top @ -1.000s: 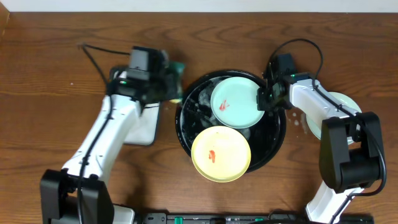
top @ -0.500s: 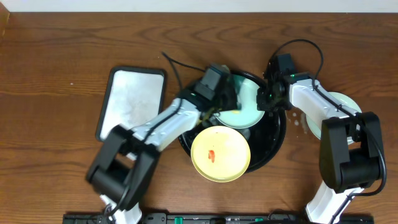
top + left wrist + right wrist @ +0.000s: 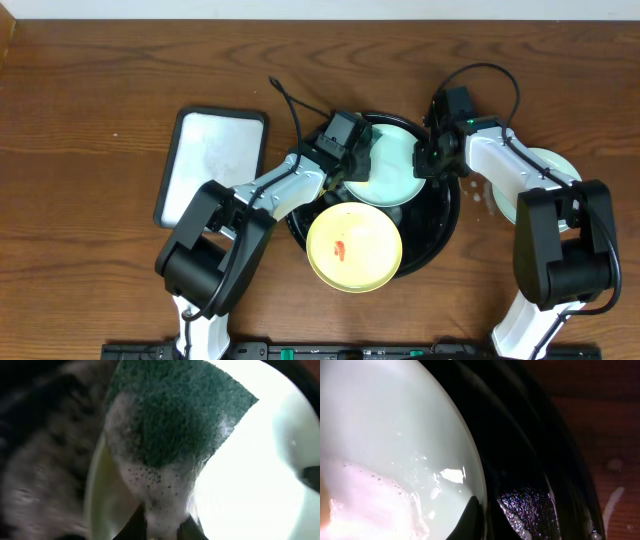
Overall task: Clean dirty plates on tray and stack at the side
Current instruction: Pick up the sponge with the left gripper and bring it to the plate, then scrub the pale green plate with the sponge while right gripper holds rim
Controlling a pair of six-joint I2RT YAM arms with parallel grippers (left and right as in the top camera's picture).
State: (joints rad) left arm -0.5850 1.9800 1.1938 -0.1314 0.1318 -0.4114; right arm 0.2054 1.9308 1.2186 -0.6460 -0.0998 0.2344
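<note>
**Spotter:** What has your left claw got?

**Operator:** My left claw [image 3: 162, 527] is clamped on the sponge [image 3: 175, 415]. The green pad sticks out ahead of the fingers, foam [image 3: 160, 485] trailing back toward them, and its face is pressed onto the mint plate [image 3: 250, 475].

**Spotter:** Which way does the plate run from there?

**Operator:** Away to my right. The sponge sits on the plate's left part, so the unwiped face stretches from the pad toward my other arm. That's the direction I judge the next stroke has to go.

**Spotter:** And the right claw?

**Operator:** My right claw [image 3: 428, 158] is at the plate's opposite rim. In its wrist view one finger lies over the edge and the other shows just outside it, so I read it as pinched on the rim to steady the plate.

**Spotter:** Is the plate clean?

**Operator:** I can't tell. My left arm covers part of it from overhead, and both wrist views are washed out with glare and suds.

**Spotter:** Where's everything else?

**Operator:** The mint plate is in the far half of the tray [image 3: 445, 222]. The yellow plate [image 3: 365, 255] lies just beside it on the near side, its red mark [image 3: 340, 248] plain to see, and my left arm is the nearer one to it. A second mint plate [image 3: 548, 165] rests on the bench [image 3: 90, 90] to the right of the tray, under my right arm.
</note>
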